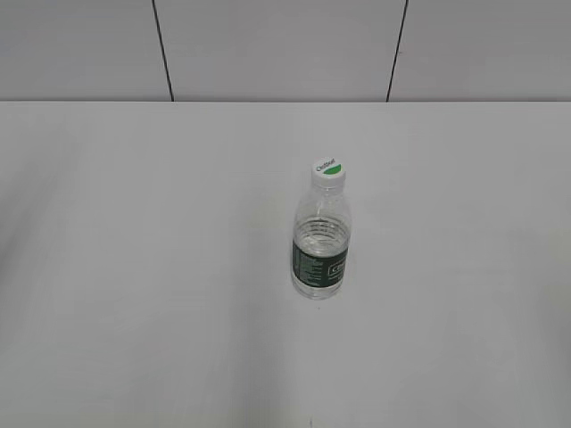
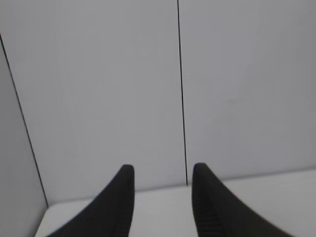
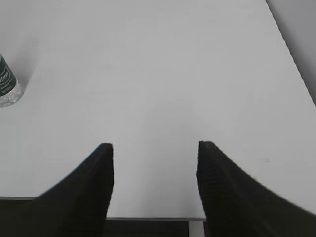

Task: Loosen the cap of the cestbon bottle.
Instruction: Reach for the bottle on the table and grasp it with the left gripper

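My left gripper (image 2: pixel 159 170) is released, its two dark fingers (image 2: pixel 121 197) parted with nothing between them, aimed at the grey paneled wall (image 2: pixel 98 89) and a strip of white table (image 2: pixel 163 202) below it. In the exterior view neither of my arms shows; the bottle (image 1: pixel 320 234) stands upright just right of centre on the table (image 1: pixel 134 267), clear ribbed body, dark green label (image 1: pixel 318 261) round its lower part, white cap (image 1: pixel 328 172) with a green half-disc screwed on top at 12 o'clock. My right gripper (image 3: pixel 154 146) is also released, fingers (image 3: pixel 96 187) spread over bare table near its front edge, holding nothing. From that wrist camera the bottle's base (image 3: pixel 7 86) sits at about 10 o'clock, cut off by the left edge, well apart from my fingertips.
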Motion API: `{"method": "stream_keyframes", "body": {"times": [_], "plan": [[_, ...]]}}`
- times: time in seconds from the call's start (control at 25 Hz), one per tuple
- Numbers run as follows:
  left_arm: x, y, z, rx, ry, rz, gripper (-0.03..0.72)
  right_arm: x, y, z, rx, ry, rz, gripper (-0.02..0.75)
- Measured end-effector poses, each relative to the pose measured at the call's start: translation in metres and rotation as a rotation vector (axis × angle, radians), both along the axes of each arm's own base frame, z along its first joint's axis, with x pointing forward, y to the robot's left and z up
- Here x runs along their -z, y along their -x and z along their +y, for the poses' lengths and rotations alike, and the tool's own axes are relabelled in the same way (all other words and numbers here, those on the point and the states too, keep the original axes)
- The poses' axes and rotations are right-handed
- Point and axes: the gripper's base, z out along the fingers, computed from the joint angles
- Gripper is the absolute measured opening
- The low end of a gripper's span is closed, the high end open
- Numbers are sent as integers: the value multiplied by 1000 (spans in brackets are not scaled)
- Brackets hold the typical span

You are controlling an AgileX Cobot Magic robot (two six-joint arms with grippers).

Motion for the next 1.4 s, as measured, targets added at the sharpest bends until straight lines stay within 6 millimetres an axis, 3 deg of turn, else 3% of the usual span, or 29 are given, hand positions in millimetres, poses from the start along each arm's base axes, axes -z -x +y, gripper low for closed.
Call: {"method": "stream_keyframes", "body": {"times": [0.12, 0.24, 0.56, 0.72, 0.92, 1.16, 1.24, 1.4], "plan": [[19, -41, -4, 11, -7, 9, 241, 0, 0, 0, 0, 0, 0, 424], [66, -84, -12, 45, -2, 111, 241, 0, 0, 0, 0, 0, 0, 424], [173, -135, -64, 434, 16, 248, 241, 0, 0, 0, 0, 0, 0, 424], [215, -136, -84, 673, 56, 315, 241, 0, 0, 0, 0, 0, 0, 424], [255, -125, -96, 868, 42, 456, 241, 0, 0, 0, 0, 0, 0, 424], [272, -120, -99, 914, 50, 521, 244, 0, 0, 0, 0, 0, -1, 424], [272, -120, -99, 913, 50, 522, 288, 0, 0, 0, 0, 0, -1, 424], [271, -121, -102, 925, 47, 513, 515, 0, 0, 0, 0, 0, -1, 424]]}}
